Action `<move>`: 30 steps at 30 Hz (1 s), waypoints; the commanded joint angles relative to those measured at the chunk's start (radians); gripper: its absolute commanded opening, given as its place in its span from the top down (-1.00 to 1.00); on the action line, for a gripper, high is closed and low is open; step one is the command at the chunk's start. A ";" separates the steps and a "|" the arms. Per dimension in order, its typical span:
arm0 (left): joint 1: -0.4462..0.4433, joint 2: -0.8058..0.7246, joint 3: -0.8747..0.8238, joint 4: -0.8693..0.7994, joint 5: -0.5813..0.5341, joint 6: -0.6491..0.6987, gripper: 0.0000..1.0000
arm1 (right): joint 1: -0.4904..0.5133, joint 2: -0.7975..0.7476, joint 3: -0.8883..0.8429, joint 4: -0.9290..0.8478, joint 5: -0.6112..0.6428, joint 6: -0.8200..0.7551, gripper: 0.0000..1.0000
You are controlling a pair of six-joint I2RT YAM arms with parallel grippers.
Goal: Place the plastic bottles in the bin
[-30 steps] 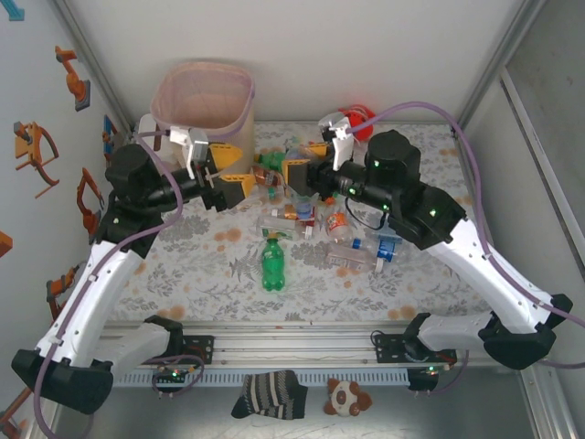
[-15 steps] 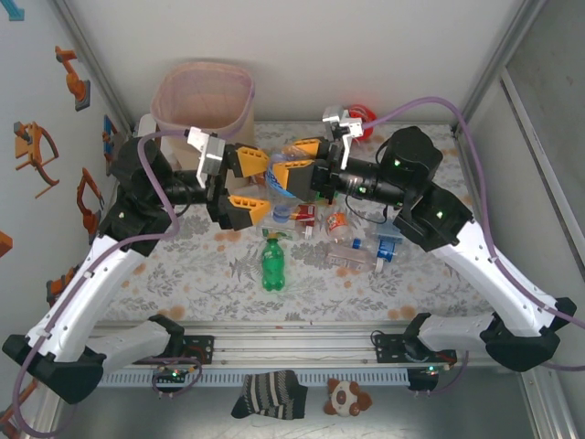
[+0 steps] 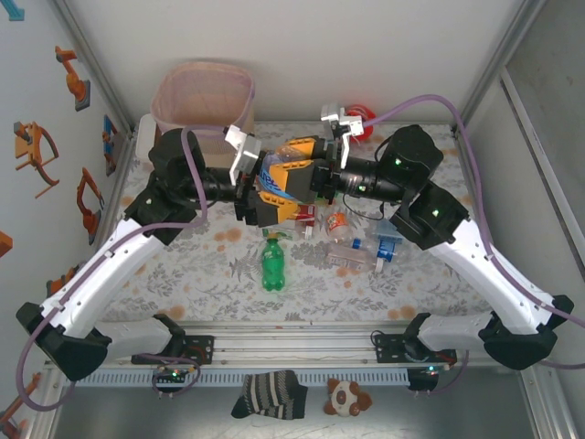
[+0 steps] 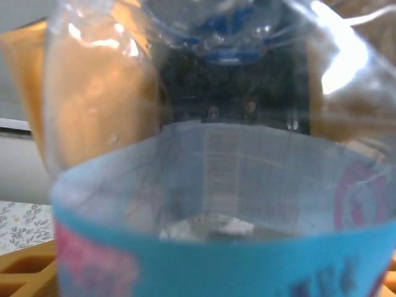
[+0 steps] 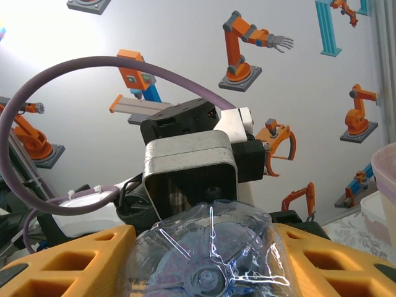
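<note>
A clear plastic bottle (image 3: 277,179) with a blue label hangs in the air between both grippers, above the middle of the table. My right gripper (image 3: 300,174) is shut on its base end, with a yellow finger (image 5: 68,260) on each side of the bottle (image 5: 216,253). My left gripper (image 3: 267,196) faces it, its jaws on either side of the bottle's body (image 4: 216,204); whether they press on it is hidden. The pale pink bin (image 3: 201,91) stands at the back left. A green bottle (image 3: 272,262) and several other bottles (image 3: 340,240) lie on the table.
A red round toy (image 3: 359,117) sits at the back right. A small blue object (image 3: 386,247) lies to the right of the bottle pile. The flowered table cloth (image 3: 183,265) is bare at the front left. Frame walls close in on both sides.
My left arm has swung right from the bin to meet the right gripper. Its jaws have narrowed around the bottle that the right gripper holds. The right arm has moved slightly left.
</note>
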 commanded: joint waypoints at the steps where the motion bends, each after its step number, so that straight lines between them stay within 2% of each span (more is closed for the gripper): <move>1: -0.013 0.007 0.044 0.063 -0.007 -0.005 -0.46 | 0.000 -0.005 -0.005 0.021 -0.018 0.000 -0.07; 4: -0.016 0.011 0.057 0.066 -0.029 -0.011 -0.39 | 0.000 -0.014 -0.013 0.017 -0.010 -0.008 -0.07; 12: -0.021 0.008 0.071 0.065 -0.044 -0.021 -0.39 | 0.000 -0.026 -0.023 -0.003 0.014 -0.030 -0.07; 18: -0.022 -0.001 0.069 0.028 -0.059 -0.002 -0.19 | 0.000 -0.033 -0.032 -0.020 0.036 -0.039 -0.06; 30: -0.022 0.008 0.065 -0.012 -0.076 0.031 0.05 | 0.000 -0.050 -0.036 -0.055 0.073 -0.066 -0.10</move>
